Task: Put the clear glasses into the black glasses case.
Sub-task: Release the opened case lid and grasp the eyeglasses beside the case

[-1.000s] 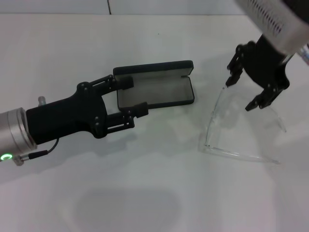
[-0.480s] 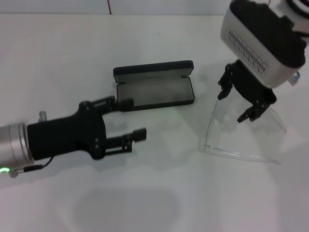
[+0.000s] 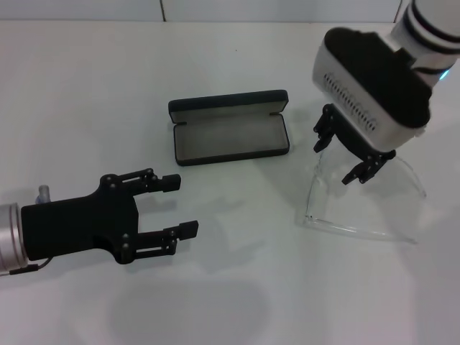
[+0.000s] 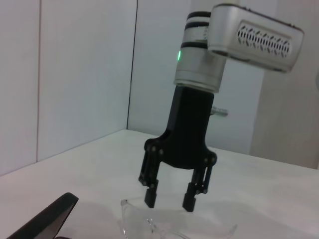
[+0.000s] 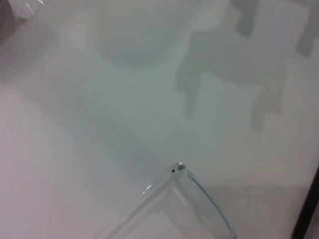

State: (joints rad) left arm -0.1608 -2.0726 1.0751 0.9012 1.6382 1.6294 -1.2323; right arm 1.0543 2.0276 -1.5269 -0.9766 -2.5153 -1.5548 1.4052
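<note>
Clear plastic, one pair: the clear glasses [image 3: 359,208] lie unfolded on the white table [image 3: 86,86], right of the one black glasses case [image 3: 230,129], which lies lid-open. My right gripper [image 3: 343,157] hangs spread above them, holding nothing. My left gripper [image 3: 176,205], also wide and empty, hovers near-left of the case.

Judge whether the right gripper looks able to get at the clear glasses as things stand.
Probably yes. The right gripper hangs open just above the clear glasses, which lie unfolded on the table with nothing covering them.
</note>
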